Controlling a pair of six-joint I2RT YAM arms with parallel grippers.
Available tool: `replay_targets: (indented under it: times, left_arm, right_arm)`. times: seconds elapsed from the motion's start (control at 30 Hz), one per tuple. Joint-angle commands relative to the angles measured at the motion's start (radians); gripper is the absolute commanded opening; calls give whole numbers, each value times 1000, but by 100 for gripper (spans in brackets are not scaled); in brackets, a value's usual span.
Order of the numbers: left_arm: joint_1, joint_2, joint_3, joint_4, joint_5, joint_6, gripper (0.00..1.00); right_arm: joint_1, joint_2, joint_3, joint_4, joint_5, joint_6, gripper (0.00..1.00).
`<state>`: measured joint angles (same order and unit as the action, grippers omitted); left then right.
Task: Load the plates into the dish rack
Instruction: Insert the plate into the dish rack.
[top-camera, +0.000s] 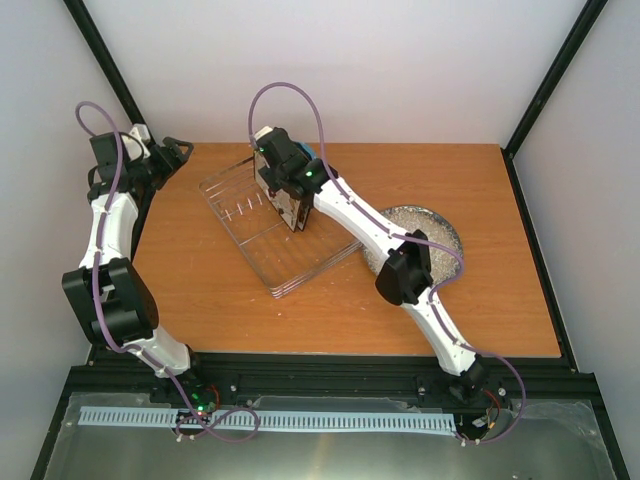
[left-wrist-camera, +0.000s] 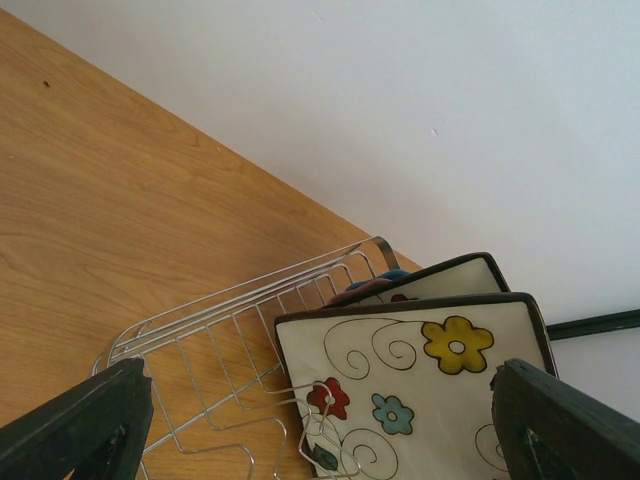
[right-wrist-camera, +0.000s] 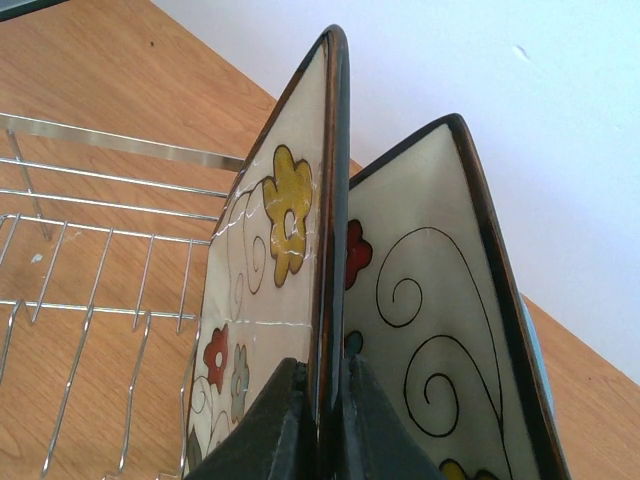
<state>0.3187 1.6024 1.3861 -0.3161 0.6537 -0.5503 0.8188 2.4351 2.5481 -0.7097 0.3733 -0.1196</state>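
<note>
Edgewise, right gripper pinches flowered plate rim.

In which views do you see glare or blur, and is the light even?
Top external: soft, even light, no hard shadows; the dish rack wires look faint. Left wrist: the front square plate is sharp, the left claw dark and soft-edged. Right wrist: on that plate the glaze carries pale streaks, perhaps reflected wires.

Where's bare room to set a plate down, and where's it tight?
Free: table strip between the dish rack and the near edge; far right corner beyond the grey plate; the rack's near half. Crowded: the rack's far end, where the right gripper pinches a square plate beside another.
</note>
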Motion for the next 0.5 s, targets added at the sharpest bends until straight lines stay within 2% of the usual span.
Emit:
replay_targets:
  times: [0.0,0.47]
  left_arm:
    - [3,-20,61,-17,-14,20,93]
    - [2,-18,44,21,-6,-22,93]
  right_arm:
    - [-26,86,-5,86,-35,25,3]
    - [-46,38,-117,-48,-106,31,3]
